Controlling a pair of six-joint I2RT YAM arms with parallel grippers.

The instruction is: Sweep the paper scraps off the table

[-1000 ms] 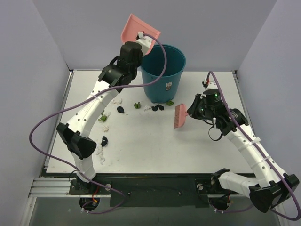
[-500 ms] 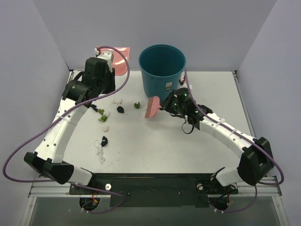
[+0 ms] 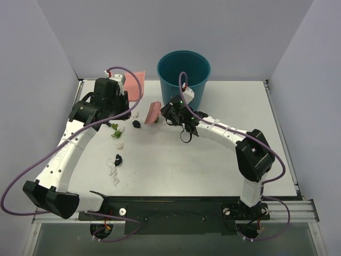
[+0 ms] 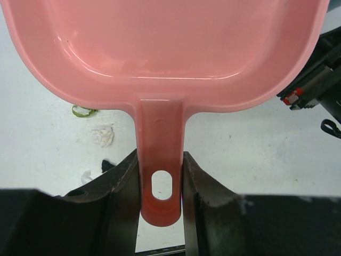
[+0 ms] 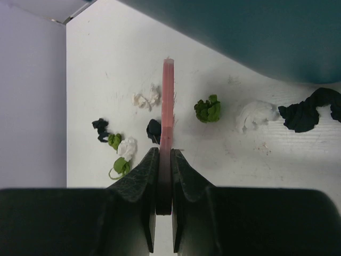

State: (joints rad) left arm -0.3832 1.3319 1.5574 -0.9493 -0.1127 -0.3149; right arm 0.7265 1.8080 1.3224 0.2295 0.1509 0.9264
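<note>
Clamping the flat handle of the pink dustpan (image 4: 160, 58), the left gripper (image 4: 160, 162) has its jaws narrowed against both sides of the handle, just above the hanging hole. The pan spreads out ahead of the fingers; whether its front lip touches the table (image 3: 213, 165) cannot be told. Below and to the left of the handle, the wrist view shows a few paper scraps (image 3: 117, 159) lying on the white surface. From above, more of them trail from beside this gripper back toward the near edge.

To the right, between the two tools, a small cluster of black, green and white bits lies loose. The pink brush (image 5: 168, 101) stands on edge, pointing straight out from the right gripper (image 5: 164, 154), whose jaws are pressed tight on its back end. A black scrap (image 5: 154, 129) lies to the left of the brush, apart from it, with a white one just beyond it.

On the brush's right side lie a green scrap (image 5: 208, 109), near the bristles but apart from them, then a white scrap (image 5: 256, 114) and a larger black piece (image 5: 309, 114). These last two rest at the foot of the teal bin (image 5: 240, 32), which stands ahead and to the right of the gripper.
</note>
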